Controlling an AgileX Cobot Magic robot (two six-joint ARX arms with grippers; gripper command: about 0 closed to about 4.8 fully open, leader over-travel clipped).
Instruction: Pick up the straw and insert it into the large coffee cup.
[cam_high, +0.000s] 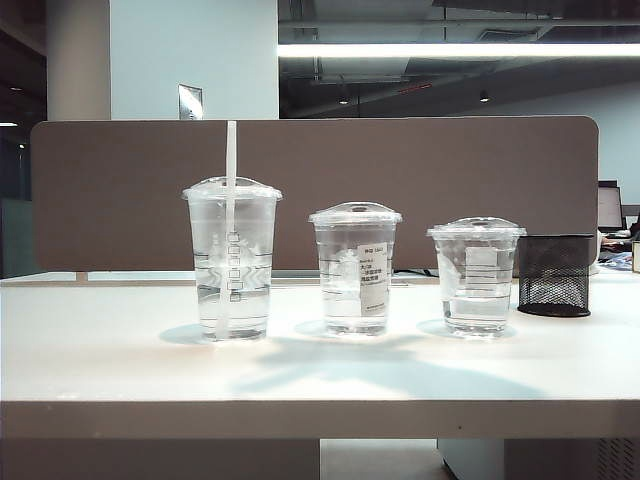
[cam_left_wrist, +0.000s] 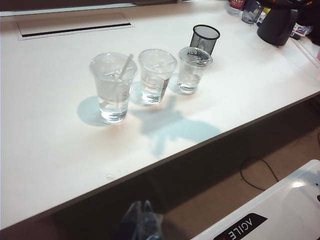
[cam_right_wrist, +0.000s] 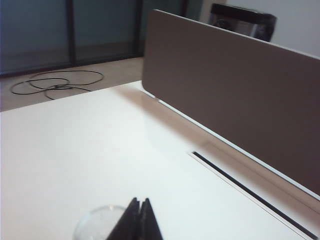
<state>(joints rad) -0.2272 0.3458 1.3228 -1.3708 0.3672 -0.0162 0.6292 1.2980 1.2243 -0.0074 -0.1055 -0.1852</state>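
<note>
White plastic, thin and straight, the straw (cam_high: 231, 200) already stands in the large coffee cup (cam_high: 232, 260), passing through the domed lid and rising well above it. We read the task as essentially done.

Our right gripper (cam_right_wrist: 140, 220) shows its jaws pressed together with nothing between them. A clear domed lid (cam_right_wrist: 100, 220) lies just below and beside the jaw tips; we cannot tell which cup it belongs to. Our left gripper (cam_left_wrist: 142, 225) hangs off the near edge of the counter (cam_left_wrist: 50, 150), blurred, its jaws apparently narrow and empty, though we cannot tell for certain. All three cups sit well ahead of those jaws, the large coffee cup nearest to them.

The risk we see from here is the right arm clipping something on its way out. With the shut jaws so close to a lid, a careless sideways sweep could tip a cup and spill its water, or catch the straw's tall free end and drag it out or lean it over. The cups are light plastic, only part full, so a small knock may be enough.

The large coffee cup is the tallest, clear, with printed lines and check boxes down its side and water in its lower part. In the left wrist view the straw leans slightly against the lid opening.
</note>
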